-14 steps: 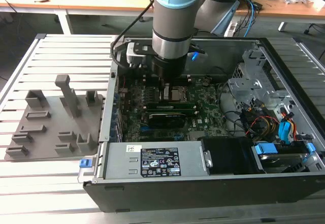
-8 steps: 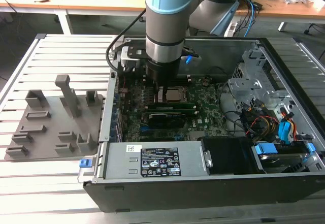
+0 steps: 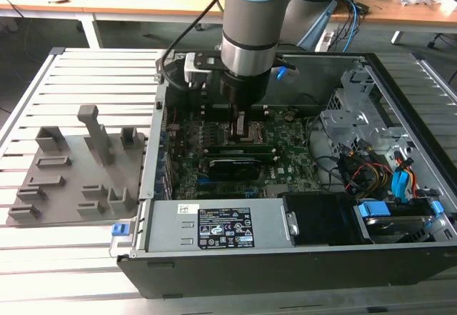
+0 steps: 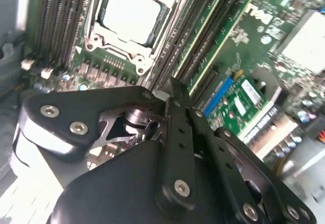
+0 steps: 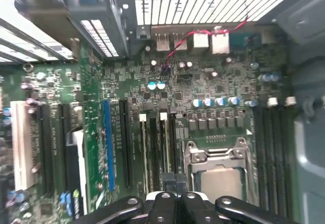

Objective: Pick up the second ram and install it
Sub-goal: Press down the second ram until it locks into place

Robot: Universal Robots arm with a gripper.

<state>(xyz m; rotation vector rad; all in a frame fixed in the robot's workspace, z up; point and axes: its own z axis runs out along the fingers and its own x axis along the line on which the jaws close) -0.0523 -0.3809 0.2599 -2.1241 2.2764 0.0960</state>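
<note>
1. Gripper (image 3: 240, 123) hung low inside the open PC case (image 3: 285, 268), over the mobo (image 3: 293, 151), just beside the CPU socket (image 5: 218, 176).
2. Fingers (image 5: 169, 180) looked pressed together in the first wrist view, w/ no gap seen between the tips.
3. Second ram (image 5: 166, 142) sat upright in a slot next to the socket, directly under the fingertips. Couldn't tell if the tips touched its top edge or pinched it.
4. Another ram stick (image 5: 151, 142) stood two slots over, on the side away from the socket, parallel to the second ram. White slot clips (image 5: 163, 116) showed at the sticks' far ends.
5. Exterior view: both green sticks lay across the board just near of the gripper, w/ the black card (image 3: 232, 166) nearer still.
6. Grey tray (image 3: 71, 179) w/ upright blocks sat outside the case, on the slatted table (image 3: 43, 251), at the exterior view's left, well apart from the gripper.
</note>
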